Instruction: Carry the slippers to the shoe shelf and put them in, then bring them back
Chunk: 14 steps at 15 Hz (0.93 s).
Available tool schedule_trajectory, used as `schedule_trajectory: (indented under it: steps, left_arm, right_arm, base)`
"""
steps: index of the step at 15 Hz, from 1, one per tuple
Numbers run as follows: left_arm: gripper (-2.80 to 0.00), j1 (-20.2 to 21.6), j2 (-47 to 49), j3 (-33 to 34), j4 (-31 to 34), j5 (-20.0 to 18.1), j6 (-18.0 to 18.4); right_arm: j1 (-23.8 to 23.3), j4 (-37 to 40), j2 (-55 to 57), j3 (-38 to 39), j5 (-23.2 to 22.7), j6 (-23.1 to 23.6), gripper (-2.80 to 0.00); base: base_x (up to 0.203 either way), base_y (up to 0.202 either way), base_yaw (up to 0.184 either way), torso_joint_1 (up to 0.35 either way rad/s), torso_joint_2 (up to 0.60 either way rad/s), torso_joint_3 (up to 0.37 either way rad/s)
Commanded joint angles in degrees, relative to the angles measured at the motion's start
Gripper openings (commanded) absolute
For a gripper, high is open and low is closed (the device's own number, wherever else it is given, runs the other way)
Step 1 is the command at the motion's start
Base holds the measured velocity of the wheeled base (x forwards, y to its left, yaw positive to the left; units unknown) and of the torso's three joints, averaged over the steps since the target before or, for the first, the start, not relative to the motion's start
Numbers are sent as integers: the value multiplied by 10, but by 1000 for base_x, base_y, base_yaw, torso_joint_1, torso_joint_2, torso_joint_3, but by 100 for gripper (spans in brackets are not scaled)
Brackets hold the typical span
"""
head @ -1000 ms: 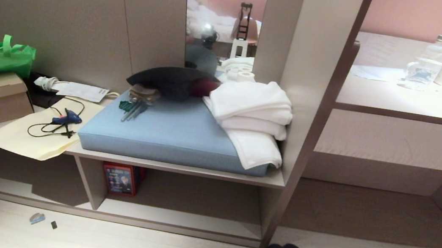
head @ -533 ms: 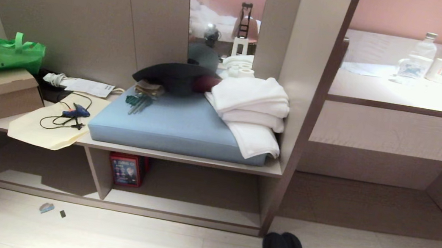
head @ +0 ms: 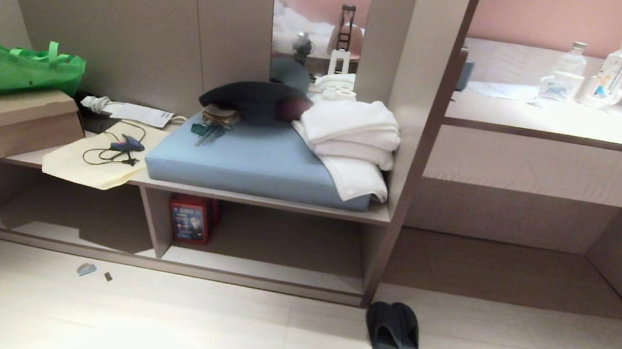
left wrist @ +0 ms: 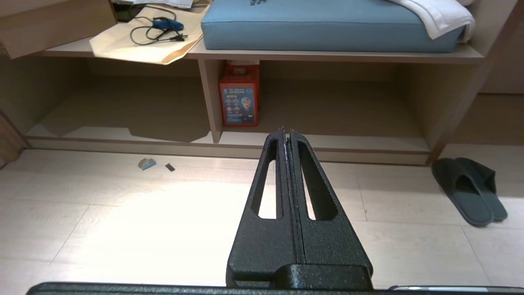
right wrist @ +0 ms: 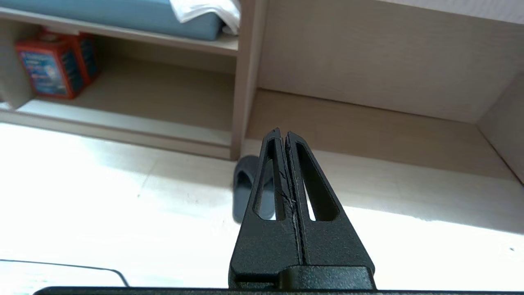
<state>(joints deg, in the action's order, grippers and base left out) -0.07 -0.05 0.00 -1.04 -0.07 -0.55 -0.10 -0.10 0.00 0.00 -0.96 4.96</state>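
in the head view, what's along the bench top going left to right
green bag → cardboard box → cream bag with the blue glue gun on it → blue cushion → white towels

Red box crowds shoe shelf (left end).

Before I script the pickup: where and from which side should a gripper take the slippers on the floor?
Grip the wide toe bands of the slippers, coming from above at the open heel end that faces the robot. They lie flat, side by side and touching, toes toward the shoe shelf, so one pinch might catch both.
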Motion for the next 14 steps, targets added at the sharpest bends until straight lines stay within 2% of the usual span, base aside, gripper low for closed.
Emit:
schedule_trajectory:
  steps: [1, 2, 5, 14]
  left_arm:
    - [-280, 0, 0, 4, 0, 0, -1]
    - [-280, 0, 0, 4, 0, 0, 0]
    - [-280, 1, 0, 4, 0, 0, 1]
    - [-280, 0, 0, 4, 0, 0, 2]
  right_arm:
    - [0, 0, 1, 0, 2, -16, -280]
    - [0, 0, 1, 0, 2, -30, -280]
    - [0, 0, 1, 0, 3, -32, -280]
    - [0, 0, 1, 0, 5, -46, -280]
  base:
    - [-192, 0, 1, 4, 0, 2]
    - [-194, 0, 0, 4, 2, 2]
    - [-127, 0, -1, -2, 4, 2]
    - [0, 0, 0, 0, 0, 0]
